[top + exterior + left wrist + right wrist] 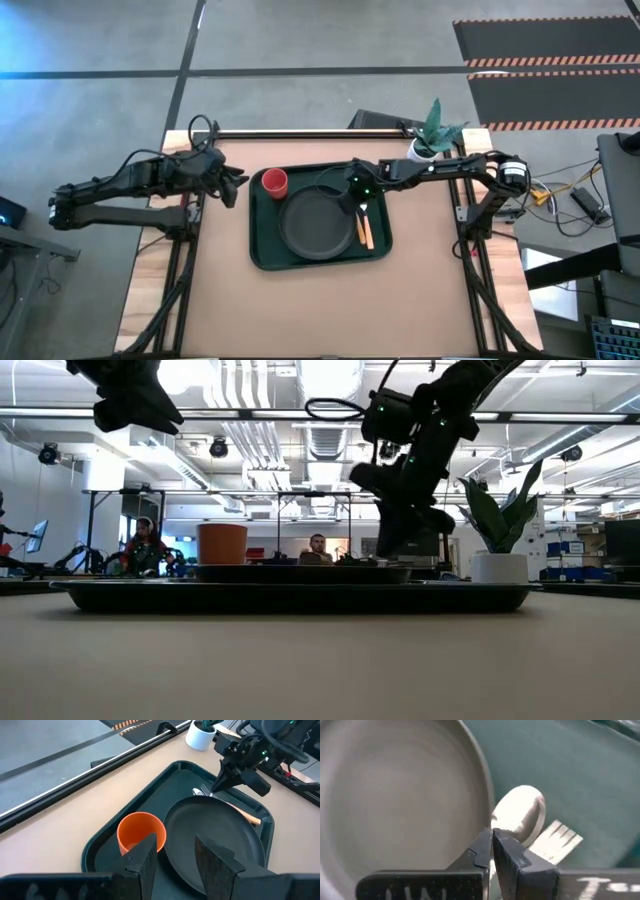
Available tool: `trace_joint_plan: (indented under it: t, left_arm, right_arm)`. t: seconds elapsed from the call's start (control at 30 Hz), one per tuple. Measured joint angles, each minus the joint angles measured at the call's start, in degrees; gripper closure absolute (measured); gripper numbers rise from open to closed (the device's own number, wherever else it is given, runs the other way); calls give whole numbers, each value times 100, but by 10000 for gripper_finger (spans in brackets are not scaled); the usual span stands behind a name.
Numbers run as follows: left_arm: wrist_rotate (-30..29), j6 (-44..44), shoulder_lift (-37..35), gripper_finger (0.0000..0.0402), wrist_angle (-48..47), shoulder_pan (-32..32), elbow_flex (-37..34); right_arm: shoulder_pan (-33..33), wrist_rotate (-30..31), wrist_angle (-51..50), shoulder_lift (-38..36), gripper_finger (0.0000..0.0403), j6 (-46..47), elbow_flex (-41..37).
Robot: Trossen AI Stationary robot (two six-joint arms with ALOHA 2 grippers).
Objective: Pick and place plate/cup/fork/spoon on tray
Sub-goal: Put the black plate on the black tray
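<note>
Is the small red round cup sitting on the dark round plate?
No, the small red round cup stands on the dark green tray, beside the dark round plate.

The plate [395, 800] is blurred and edge-cut; closed fingers [512, 862] hide the spoon [522, 815] handle.

Only lettering in view was on the right gripper [492, 851], in the right wrist view: white characters printed across the front of its finger blocks, cut off by the frame edge. Left block looked like "UN" or "UM", right one started with a "T". Couldn't make out either fully. Nothing else was readable in any view.
</note>
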Motion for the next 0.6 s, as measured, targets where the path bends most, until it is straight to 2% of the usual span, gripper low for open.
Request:
trace_joint_plan:
  t: [0.6]
  left_arm:
    - [2,2,46,288,-2,1,0]
  right_arm:
    - [73,21,-123,366,394,68,-120]
